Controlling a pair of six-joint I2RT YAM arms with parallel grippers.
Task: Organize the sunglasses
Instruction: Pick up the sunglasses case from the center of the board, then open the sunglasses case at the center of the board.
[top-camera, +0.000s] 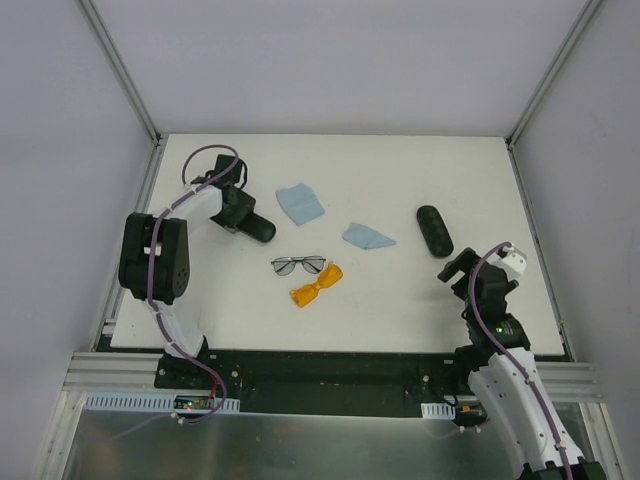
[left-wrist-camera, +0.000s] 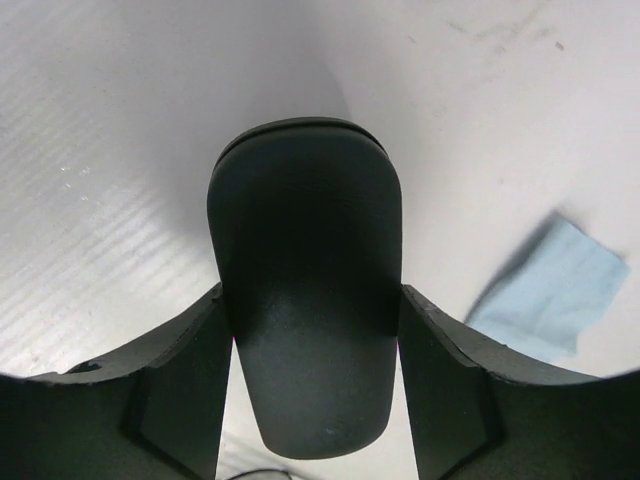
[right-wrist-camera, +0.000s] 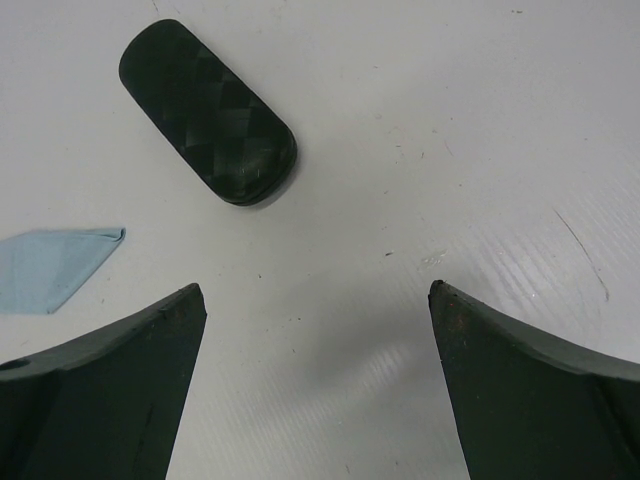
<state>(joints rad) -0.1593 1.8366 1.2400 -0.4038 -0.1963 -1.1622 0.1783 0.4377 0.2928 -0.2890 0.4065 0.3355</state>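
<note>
The wire-framed sunglasses (top-camera: 298, 264) lie flat at the table's middle. The orange sunglasses (top-camera: 316, 286) lie just in front of them, touching or nearly so. My left gripper (top-camera: 243, 215) is at the back left, shut across the middle of a black oval case (top-camera: 258, 228). In the left wrist view the case (left-wrist-camera: 305, 290) fills the gap of the gripper (left-wrist-camera: 312, 320), with both fingers against its sides. My right gripper (top-camera: 455, 268) is open and empty above the table at the right, and the wrist view (right-wrist-camera: 315, 290) shows only bare table between its fingers.
A second black case (top-camera: 434, 230) lies at the right, ahead of my right gripper (right-wrist-camera: 207, 112). Two light-blue cloths lie behind the sunglasses, one at the middle back (top-camera: 299, 204) (left-wrist-camera: 555, 295), one to its right (top-camera: 368, 236) (right-wrist-camera: 50, 265).
</note>
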